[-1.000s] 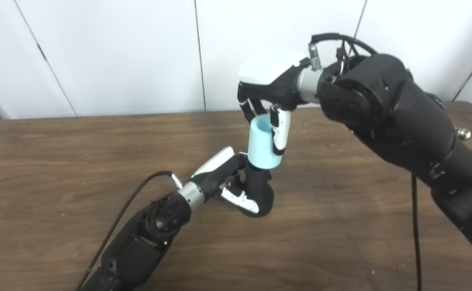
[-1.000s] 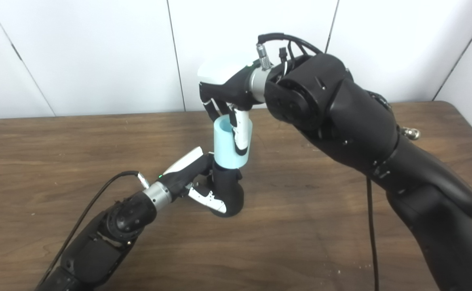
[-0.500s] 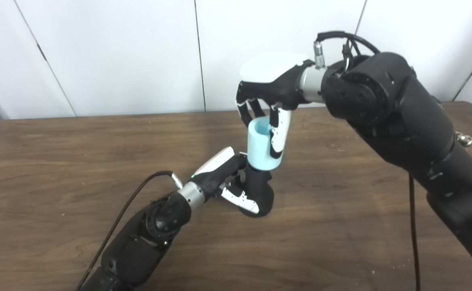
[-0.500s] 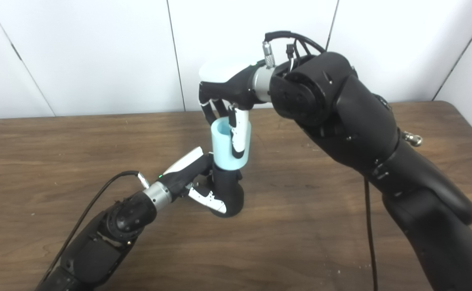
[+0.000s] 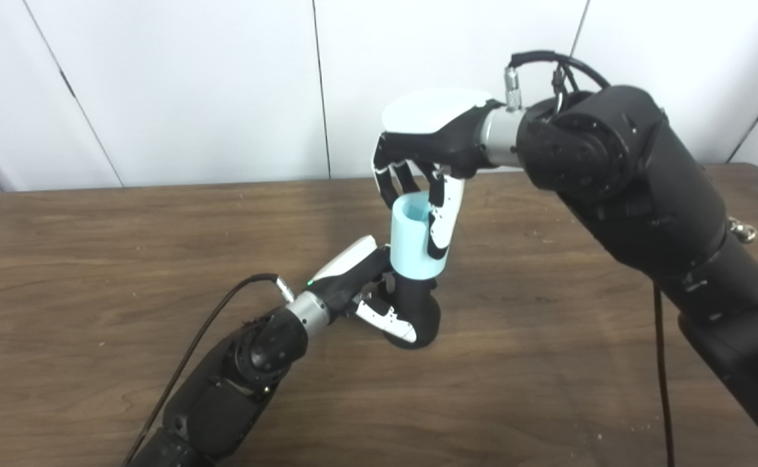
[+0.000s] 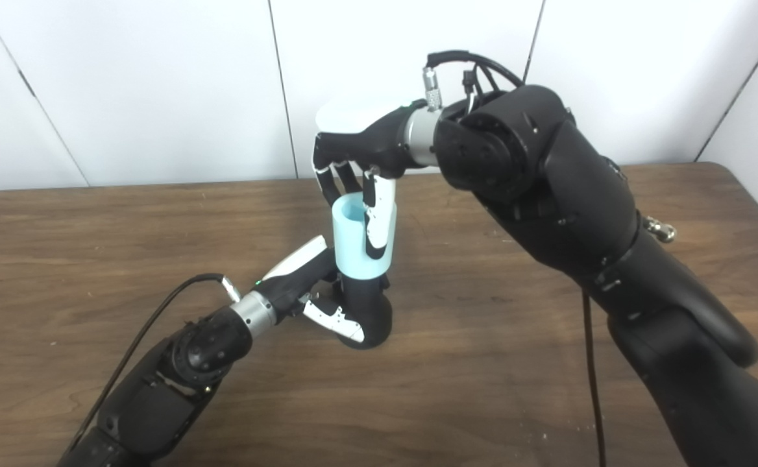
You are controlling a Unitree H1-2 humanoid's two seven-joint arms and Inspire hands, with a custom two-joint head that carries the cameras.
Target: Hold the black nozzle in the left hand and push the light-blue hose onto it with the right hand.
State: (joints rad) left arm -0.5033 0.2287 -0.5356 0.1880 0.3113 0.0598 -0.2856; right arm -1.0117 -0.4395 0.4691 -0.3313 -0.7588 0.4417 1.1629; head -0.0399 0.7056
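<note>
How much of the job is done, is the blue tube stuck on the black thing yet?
Nearly. Done: the left hand holds the black nozzle standing on the table, and the light-blue hose sits over the nozzle's top. In hand: the right hand grips the hose from above. Left: pushing it further down, since much of the nozzle shows below; how deep it sits inside is hidden.

We cannot see the black nozzle's (image 5: 418,305) top inside the light-blue hose (image 5: 411,243); both arms run off the bottom edge.
</note>
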